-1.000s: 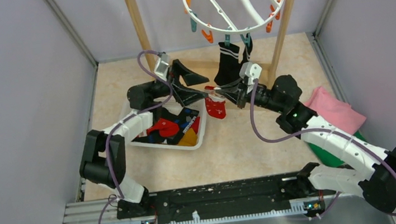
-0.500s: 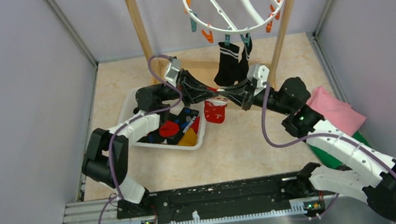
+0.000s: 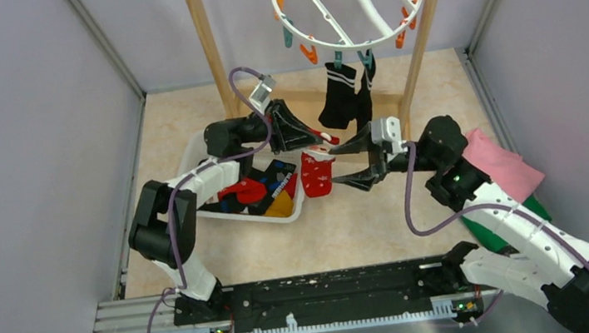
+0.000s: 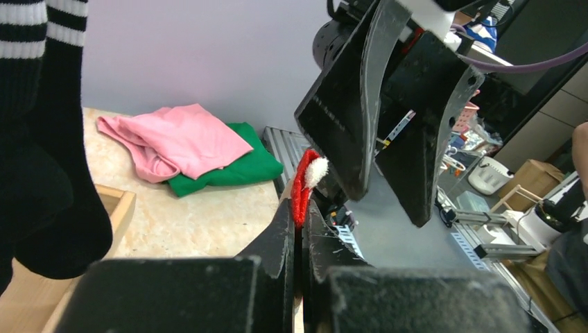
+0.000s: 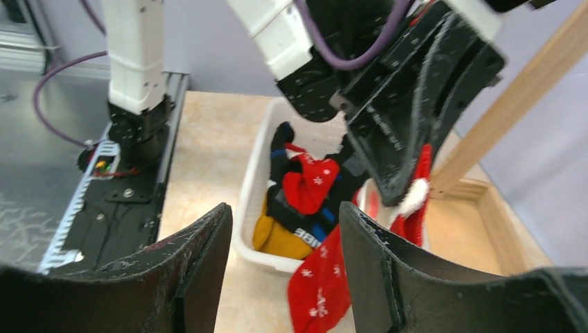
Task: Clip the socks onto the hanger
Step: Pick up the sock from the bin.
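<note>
Your left gripper (image 3: 323, 138) is closed tight on the white-trimmed cuff of a red sock with white dots (image 3: 317, 174), and the sock hangs down from its fingertips just past the right rim of the white basket (image 3: 253, 215). Your right gripper (image 3: 351, 162) sits on the far side of that sock from the basket, pointing back toward the basket with its jaws spread apart and nothing held between them. You cannot tell from these views whether its fingers touch the sock. Inside the basket lie more socks: a red one, a yellow-orange one and a black one with blue and white marks. The hanger (image 3: 367, 7), a white ring with orange and teal pegs, is above and behind the basket, to its right. A pair of black socks with white stripes (image 3: 339, 94) hangs clipped from the ring's near edge. A pink cloth (image 3: 500, 161) and a green cloth (image 3: 482, 227) lie well to the right of the basket.
</note>
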You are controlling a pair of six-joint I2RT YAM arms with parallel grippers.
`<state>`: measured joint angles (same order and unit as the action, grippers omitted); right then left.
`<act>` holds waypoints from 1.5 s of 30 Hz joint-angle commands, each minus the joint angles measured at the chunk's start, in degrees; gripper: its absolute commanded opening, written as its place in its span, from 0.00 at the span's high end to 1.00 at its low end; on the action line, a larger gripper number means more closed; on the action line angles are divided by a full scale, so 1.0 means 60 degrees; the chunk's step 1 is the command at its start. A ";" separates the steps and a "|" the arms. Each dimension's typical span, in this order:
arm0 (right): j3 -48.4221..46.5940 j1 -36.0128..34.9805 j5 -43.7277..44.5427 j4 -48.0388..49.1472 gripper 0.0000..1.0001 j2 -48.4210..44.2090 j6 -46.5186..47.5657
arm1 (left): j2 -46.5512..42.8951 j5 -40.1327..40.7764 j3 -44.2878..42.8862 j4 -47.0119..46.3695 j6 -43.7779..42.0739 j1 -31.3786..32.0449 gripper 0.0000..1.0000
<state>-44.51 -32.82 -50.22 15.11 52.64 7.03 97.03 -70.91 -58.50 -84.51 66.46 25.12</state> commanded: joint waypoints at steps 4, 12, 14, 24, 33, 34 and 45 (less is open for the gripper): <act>-0.0475 0.0490 -0.0985 0.0335 0.42 0.0366 0.0099 | -0.0186 -0.0417 -0.0588 -0.3024 0.0732 0.0016 1.00; -0.1226 0.2114 -0.2664 0.0360 0.49 0.0496 -0.0341 | -0.0469 -0.0443 -0.0035 -0.3020 0.0635 0.0015 1.00; -0.1158 0.2115 -0.2717 0.0033 0.51 0.0502 -0.0070 | -0.0497 -0.0442 -0.0105 -0.3021 0.0667 0.0063 1.00; -0.1052 0.2101 -0.3299 0.1806 0.59 0.1533 -0.1021 | -0.0444 -0.0485 -0.0544 -0.3015 0.0873 0.0392 1.00; -0.1353 0.2115 -0.4257 0.1073 0.57 0.1768 -0.0344 | -0.0487 -0.0471 -0.0558 -0.3022 0.0940 0.0421 1.00; -0.1344 0.2115 -0.4237 0.1072 0.57 0.1784 -0.0357 | -0.0484 -0.0471 -0.0586 -0.3019 0.0956 0.0419 1.00; -0.0949 0.2677 -0.3794 0.3413 0.45 0.2177 -0.2749 | -0.0563 -0.0471 -0.0714 -0.3022 0.1040 0.0479 1.00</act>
<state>-49.60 -17.10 -71.22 26.65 65.34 -3.29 96.14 -73.71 -60.66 -84.77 72.34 27.55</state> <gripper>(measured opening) 0.553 0.018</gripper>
